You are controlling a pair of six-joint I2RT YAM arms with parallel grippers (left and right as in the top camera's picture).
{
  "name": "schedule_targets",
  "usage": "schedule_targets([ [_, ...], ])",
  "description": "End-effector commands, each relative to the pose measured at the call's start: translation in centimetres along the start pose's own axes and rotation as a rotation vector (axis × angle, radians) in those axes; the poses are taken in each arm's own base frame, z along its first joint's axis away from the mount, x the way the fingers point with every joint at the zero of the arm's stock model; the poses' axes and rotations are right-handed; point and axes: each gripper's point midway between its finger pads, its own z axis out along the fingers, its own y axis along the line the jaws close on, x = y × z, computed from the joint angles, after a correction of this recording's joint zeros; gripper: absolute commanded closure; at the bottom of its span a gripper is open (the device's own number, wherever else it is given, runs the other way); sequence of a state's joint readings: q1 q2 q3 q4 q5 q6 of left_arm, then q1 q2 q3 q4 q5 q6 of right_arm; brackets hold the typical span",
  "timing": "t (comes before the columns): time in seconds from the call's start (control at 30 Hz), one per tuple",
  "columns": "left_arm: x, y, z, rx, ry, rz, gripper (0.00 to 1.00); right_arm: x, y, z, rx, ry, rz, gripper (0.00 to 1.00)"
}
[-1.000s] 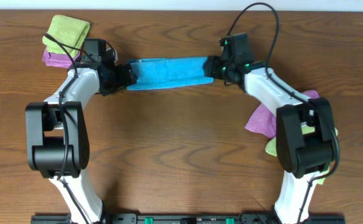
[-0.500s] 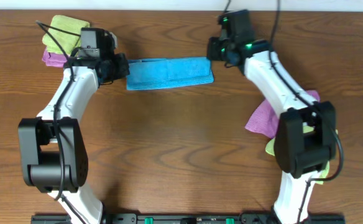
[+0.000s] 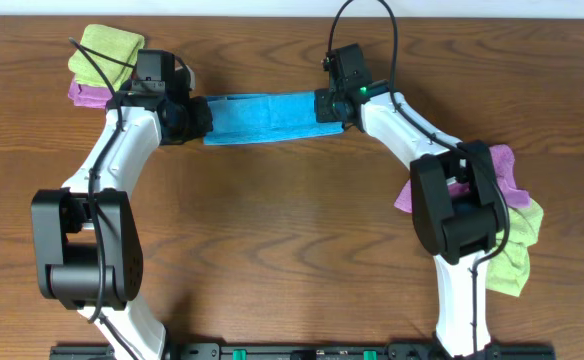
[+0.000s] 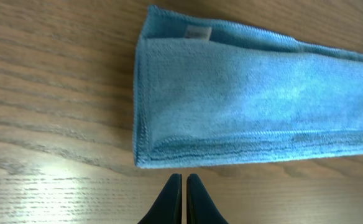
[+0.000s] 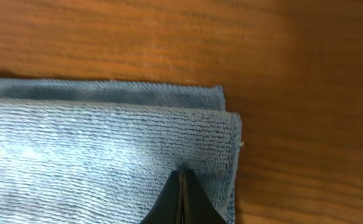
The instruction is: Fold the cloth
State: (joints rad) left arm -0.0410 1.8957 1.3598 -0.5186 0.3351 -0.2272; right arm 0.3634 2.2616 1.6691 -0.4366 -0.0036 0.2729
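The sky-blue cloth [image 3: 262, 117] lies on the wooden table as a long narrow folded strip. In the left wrist view the cloth [image 4: 250, 106] shows stacked layers along its near edge and a white tag [image 4: 198, 33] at its far corner. My left gripper [image 3: 200, 118] is at the strip's left end. Its jaws [image 4: 184, 178] are shut and empty over bare wood, just short of the cloth's edge. My right gripper [image 3: 324, 105] is over the strip's right end. Its jaws [image 5: 182, 174] are shut, with the tips on the top layer of the cloth [image 5: 94, 143], which lies flat.
A lime-green cloth [image 3: 108, 47] lies on a purple cloth [image 3: 86, 94] at the back left, behind my left arm. Another purple cloth [image 3: 504, 168] and a lime-green one [image 3: 517, 245] lie at the right, partly under my right arm.
Both grippers have shut. Each left its end of the strip and lifted away. The left has come back beside the left end. The right now sits over the right end.
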Motion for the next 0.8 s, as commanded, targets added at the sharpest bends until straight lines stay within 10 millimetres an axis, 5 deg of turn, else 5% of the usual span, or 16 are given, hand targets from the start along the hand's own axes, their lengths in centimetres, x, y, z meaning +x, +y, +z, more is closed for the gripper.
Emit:
schedule_targets([
  [0.0,0.1,-0.4,0.1,0.022,0.014,0.019,0.94,2.0,0.1,1.1,0.025,0.064,-0.031,0.98],
  [0.23,0.9,-0.1,0.0,0.011,0.046,0.009,0.95,5.6,-0.4,0.6,0.06,0.208,-0.045,0.98],
  [0.5,-1.1,-0.3,0.1,0.007,-0.036,0.034,0.94,7.3,-0.9,-0.3,0.086,0.282,-0.008,0.98],
  [0.6,-1.9,-1.0,0.1,0.018,-0.074,0.079,0.94,6.6,-0.7,-1.1,0.083,0.269,0.002,0.98],
  [0.77,-2.9,-0.4,0.6,-0.152,-0.15,0.147,0.94,2.8,0.3,-4.8,0.05,0.161,0.004,0.98],
])
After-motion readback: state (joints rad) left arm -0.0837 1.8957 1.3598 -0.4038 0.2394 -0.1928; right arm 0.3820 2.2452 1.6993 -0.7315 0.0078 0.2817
